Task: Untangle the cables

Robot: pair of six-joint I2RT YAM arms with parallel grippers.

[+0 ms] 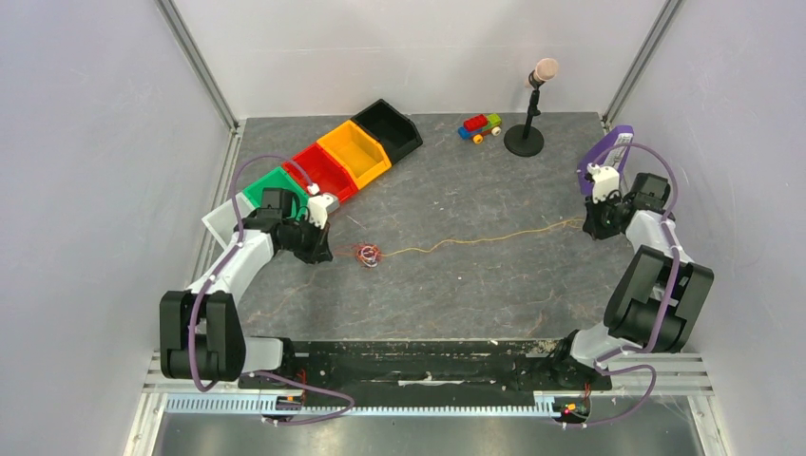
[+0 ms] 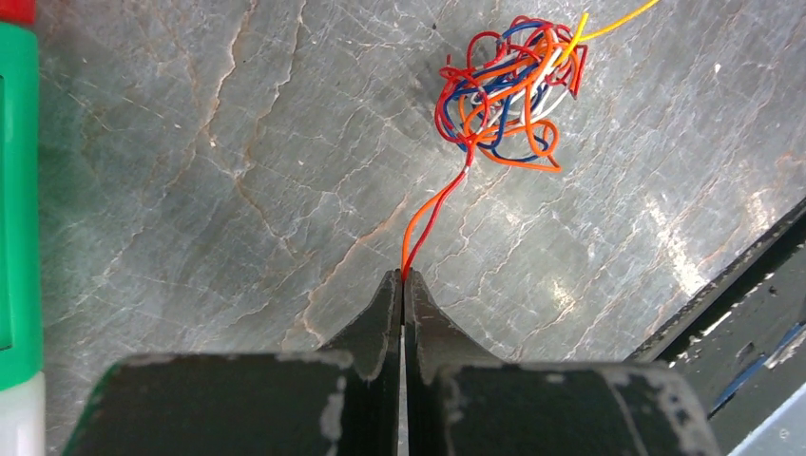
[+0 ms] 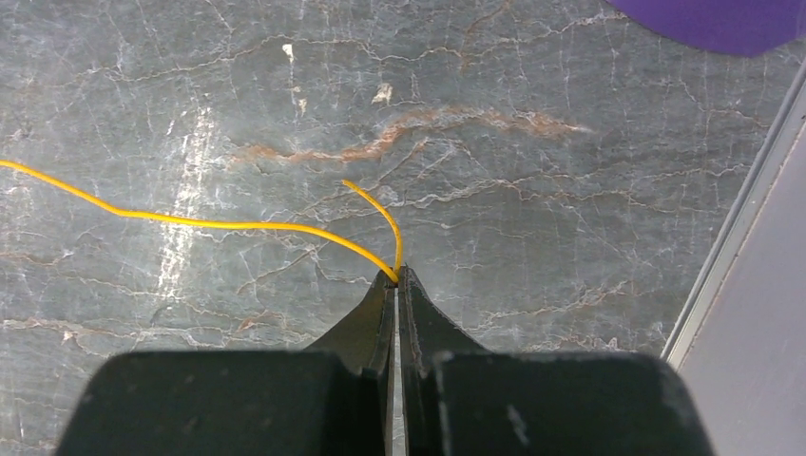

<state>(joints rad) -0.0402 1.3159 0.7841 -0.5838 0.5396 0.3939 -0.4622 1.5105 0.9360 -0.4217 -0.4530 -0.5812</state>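
Observation:
A small tangle of cables [image 2: 508,85] in red, orange, blue, white and yellow lies on the grey table, also seen in the top view as the tangle [image 1: 367,254]. My left gripper [image 2: 403,277] is shut on a red and an orange strand [image 2: 428,218] that run from the tangle to its fingertips. A long yellow cable [image 1: 480,238] stretches from the tangle rightward across the table. My right gripper [image 3: 397,276] is shut on that yellow cable [image 3: 228,225] near its end, whose short tip curls up past the fingertips. In the top view the left gripper [image 1: 328,254] and right gripper [image 1: 587,225] sit far apart.
A row of bins stands at the back left: green [image 1: 274,183], red [image 1: 323,169], orange [image 1: 355,152], black [image 1: 390,128]. A toy brick car [image 1: 480,126] and a microphone stand [image 1: 525,141] are at the back. A purple object [image 1: 613,142] sits by the right arm.

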